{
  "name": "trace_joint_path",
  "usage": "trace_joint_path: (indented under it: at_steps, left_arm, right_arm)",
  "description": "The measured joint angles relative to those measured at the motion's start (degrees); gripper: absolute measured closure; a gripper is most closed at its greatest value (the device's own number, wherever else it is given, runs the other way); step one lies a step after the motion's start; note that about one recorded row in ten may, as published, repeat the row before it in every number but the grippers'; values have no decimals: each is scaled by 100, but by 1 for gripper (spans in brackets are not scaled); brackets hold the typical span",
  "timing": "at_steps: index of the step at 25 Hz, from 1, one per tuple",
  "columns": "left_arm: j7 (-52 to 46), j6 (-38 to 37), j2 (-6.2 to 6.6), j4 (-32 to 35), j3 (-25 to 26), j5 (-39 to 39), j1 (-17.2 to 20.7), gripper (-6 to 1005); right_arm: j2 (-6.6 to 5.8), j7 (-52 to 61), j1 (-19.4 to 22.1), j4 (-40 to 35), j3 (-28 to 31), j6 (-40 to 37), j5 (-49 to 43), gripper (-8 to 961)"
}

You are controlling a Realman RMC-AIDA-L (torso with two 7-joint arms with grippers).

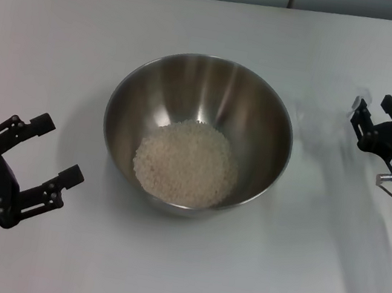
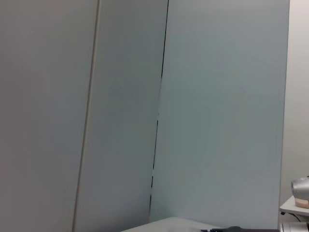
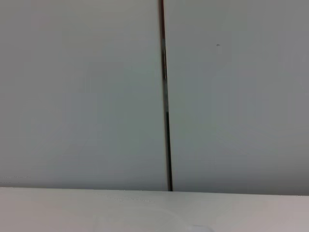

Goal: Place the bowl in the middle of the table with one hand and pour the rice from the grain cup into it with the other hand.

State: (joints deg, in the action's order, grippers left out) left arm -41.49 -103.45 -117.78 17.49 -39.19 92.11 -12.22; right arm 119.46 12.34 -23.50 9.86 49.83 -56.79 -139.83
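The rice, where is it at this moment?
In the head view the rice lies as a pale heap in the bottom of the steel bowl, near the middle of the table, between the left gripper and the right gripper.

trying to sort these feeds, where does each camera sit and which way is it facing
Head view: on the robot's head, looking forward and down at the table, the bowl holding rice, the blurred clear grain cup; shows the left pincer, open, and the right pincer by the cup.
Left wrist view: on the left wrist, facing wall panels; none of its own fingers show.
Right wrist view: on the right wrist, facing the wall above the table edge; no fingers.
Shared: both wrist views show panelled wall.
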Motion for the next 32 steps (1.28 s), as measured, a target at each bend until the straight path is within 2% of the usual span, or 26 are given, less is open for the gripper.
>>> trace_joint_path:
  at_steps: [3,14,19,32]
  left_arm:
    - [0,-6,1,-7,9,0,0,139]
    - [0,-18,3,-9,7,0,0,139]
    - [0,-18,-7,9,7,0,0,139]
    - [-8,12,-9,17,-21,0,-8,139]
  right_arm:
    - [-2,3,3,-8,0,-2,-2,474]
    - [-12,5,28,-19,0,-8,-10,261]
    - [-11,5,155,-14,-68,-117,-10,263]
    - [-6,4,997,-32,-394,-1665,-10,263]
